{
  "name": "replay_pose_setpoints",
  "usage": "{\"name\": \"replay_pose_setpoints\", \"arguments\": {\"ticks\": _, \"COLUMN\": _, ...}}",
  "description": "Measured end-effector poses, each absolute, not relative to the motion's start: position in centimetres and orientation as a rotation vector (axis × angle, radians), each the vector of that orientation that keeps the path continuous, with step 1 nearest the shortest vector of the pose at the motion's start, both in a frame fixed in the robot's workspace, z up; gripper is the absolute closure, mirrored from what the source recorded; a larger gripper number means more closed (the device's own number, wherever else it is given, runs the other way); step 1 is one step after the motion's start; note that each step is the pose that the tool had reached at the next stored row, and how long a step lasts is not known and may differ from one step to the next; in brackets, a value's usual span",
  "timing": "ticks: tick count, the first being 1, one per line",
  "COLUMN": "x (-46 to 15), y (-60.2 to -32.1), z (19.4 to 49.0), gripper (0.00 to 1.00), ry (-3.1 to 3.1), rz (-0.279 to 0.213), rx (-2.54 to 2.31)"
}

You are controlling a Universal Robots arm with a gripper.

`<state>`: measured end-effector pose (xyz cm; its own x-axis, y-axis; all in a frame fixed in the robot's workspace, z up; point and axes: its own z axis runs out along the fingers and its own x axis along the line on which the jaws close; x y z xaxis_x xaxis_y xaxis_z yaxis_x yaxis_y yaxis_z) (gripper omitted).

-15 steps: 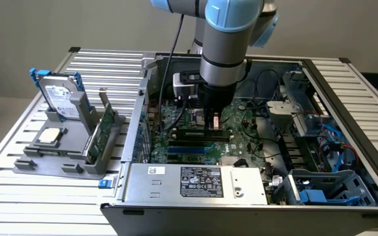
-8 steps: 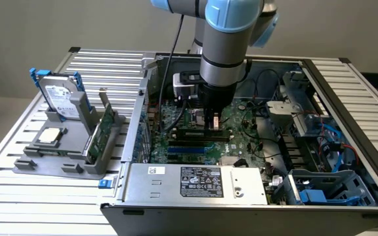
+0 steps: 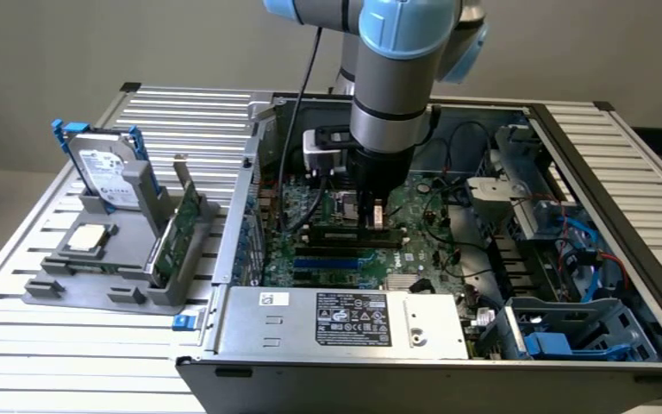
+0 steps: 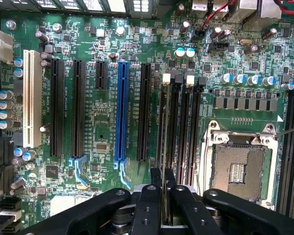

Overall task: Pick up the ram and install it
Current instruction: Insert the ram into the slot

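Over the open computer case (image 3: 607,172) my arm reaches straight down, and my gripper (image 3: 371,214) sits low above the green motherboard (image 3: 423,250). In the wrist view the two black fingers (image 4: 154,196) stand close together with a thin edge-on board between them, the ram (image 4: 165,205). My gripper (image 4: 163,172) is shut on it. The ram lines up lengthwise with the black memory slots (image 4: 179,122) straight ahead of the fingertips. Whether its lower edge touches a slot is hidden by the fingers.
A grey holder (image 3: 78,289) at the exterior view's left carries a hard drive (image 3: 107,172), a wider green card with a bracket (image 3: 182,228) and a silver processor chip (image 3: 87,240). The bare processor socket (image 4: 237,169) lies beside the memory slots. The power supply (image 3: 343,315) closes the case's near side.
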<state>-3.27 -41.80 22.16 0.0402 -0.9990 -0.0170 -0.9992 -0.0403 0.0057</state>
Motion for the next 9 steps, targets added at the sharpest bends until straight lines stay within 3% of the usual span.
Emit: {"name": "replay_pose_setpoints", "arguments": {"ticks": 9, "x": -3.27, "y": -41.81, "z": 21.85, "gripper": 0.86, "ry": 2.171, "rz": 0.025, "rx": -2.261}}
